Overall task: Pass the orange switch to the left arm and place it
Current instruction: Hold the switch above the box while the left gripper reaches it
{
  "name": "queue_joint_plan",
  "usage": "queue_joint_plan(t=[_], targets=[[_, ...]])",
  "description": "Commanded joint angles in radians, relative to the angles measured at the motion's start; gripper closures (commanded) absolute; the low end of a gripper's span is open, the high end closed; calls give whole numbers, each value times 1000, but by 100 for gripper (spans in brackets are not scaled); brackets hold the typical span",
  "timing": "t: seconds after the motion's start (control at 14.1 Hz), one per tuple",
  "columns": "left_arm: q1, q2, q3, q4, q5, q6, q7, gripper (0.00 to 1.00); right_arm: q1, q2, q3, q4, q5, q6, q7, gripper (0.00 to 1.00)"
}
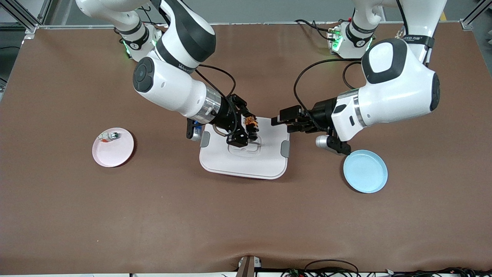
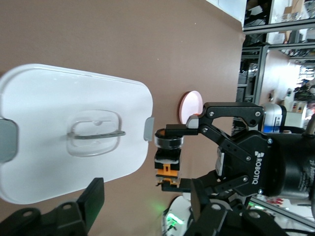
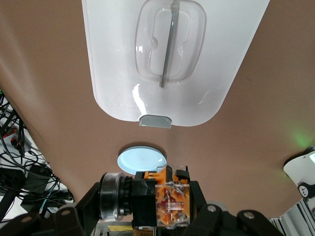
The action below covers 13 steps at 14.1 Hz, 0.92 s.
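The left wrist view alone shows the switch [image 2: 167,160] clamped between the right pincer's [image 2: 170,157] fingers, up over the box [image 1: 243,154] at mid-table. The front view alone shows the left pincer [image 1: 277,120], fingers apart and empty, over the box's edge, well apart from the switch.

A robotics lab or test bench. Two large white robot arms [image 1: 173,73] stand at twelve o'clock along a brown-covered table [image 1: 246,215], their bases lit green. Aluminium frame posts [image 1: 23,15] mark the upper corners, loose cables [image 1: 330,269] trail along the six o'clock edge, and the left wrist view shows metal shelving [image 2: 275,29] stacked with equipment.
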Motion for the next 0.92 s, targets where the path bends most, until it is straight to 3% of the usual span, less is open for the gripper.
queue_joint_plan(t=[0.0, 0.85], targets=[[-28, -9, -8, -58, -45, 92, 23, 21, 12, 27, -9, 44, 16, 0, 20, 100], [-109, 24, -8, -73, -64, 192, 48, 30, 10, 28, -9, 52, 16, 0, 18, 100]])
